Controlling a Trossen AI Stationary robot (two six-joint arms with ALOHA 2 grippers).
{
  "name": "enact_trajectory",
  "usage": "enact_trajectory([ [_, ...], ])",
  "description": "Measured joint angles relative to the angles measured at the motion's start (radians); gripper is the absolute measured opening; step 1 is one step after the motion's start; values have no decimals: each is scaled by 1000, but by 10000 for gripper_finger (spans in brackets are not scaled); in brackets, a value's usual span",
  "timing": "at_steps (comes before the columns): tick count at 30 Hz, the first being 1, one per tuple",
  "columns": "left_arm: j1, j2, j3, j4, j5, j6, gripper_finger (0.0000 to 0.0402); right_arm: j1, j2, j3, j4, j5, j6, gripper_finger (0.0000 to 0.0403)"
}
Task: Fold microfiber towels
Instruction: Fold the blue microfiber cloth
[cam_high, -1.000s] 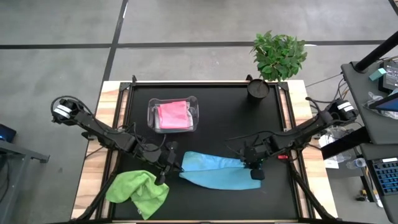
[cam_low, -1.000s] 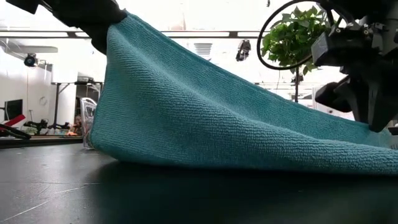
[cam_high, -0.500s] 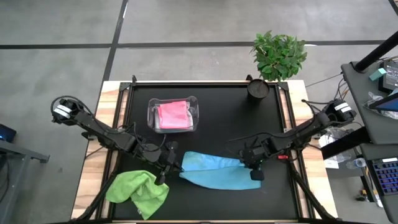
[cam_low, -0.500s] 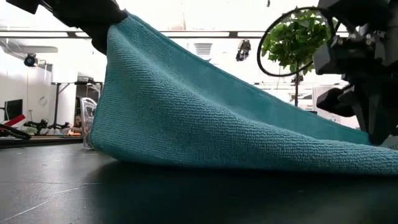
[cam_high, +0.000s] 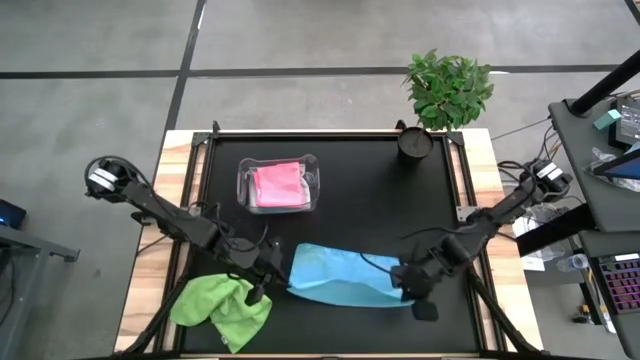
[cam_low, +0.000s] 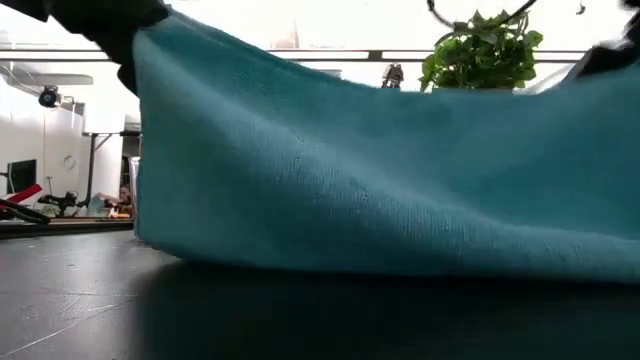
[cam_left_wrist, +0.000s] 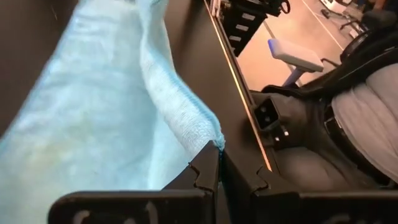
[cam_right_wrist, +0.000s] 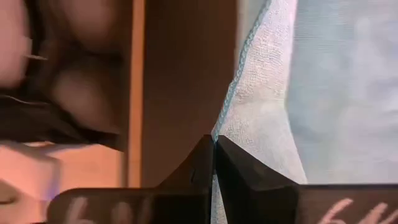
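Mostly hidden: the low view is filled by the blue towel (cam_low: 380, 190); both arms show there only as dark scraps at the upper corners.
Hard to make out: the right wrist view is blurred beyond the cloth edge; the tub's contents below the top pink layer cannot be told.
Left gripper (cam_high: 262, 282): jaws closed on one corner of the blue towel; in its wrist view the hem (cam_left_wrist: 214, 142) sits right at the fingertips (cam_left_wrist: 208, 171).
Right gripper (cam_high: 412, 290): jaws pinched tight on the opposite end of the blue towel (cam_right_wrist: 267, 124), the hem running straight into the closed fingers (cam_right_wrist: 214, 163).
Blue towel (cam_high: 340, 275): stretched between the two grippers, raised at both held ends, lower edge on the table.
Green towel (cam_high: 222, 308): crumpled heap just beside the left gripper, on the outer side, not held.
Pink towel (cam_high: 279, 184): in the clear tub (cam_high: 245, 190), well apart from both jaws.
Surface: black table (cam_high: 370, 200) with a wooden border.
Plant (cam_high: 448, 88): potted, at the far corner on the right arm's side.
Room: grey floor; a desk with clutter beyond the right arm.
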Motion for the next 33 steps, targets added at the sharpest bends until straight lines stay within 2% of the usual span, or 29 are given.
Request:
enact_trajectory([
  [4,-33,43,0,12,0,-50,0,77,39,52,42,10,133,8],
  [9,-61,111,0,68,0,-51,0,136,167,122,73,-7,212,8],
  [12,-61,151,4,76,-20,-25,0,142,241,169,40,-9,207,8],
  [15,-44,182,2,68,-97,-19,0,136,290,210,-70,3,175,8],
  [21,-8,190,0,-11,-220,-16,0,110,308,250,-239,34,133,8],
  [33,86,204,-32,-27,-251,-22,0,1,278,186,-380,135,-5,8],
])
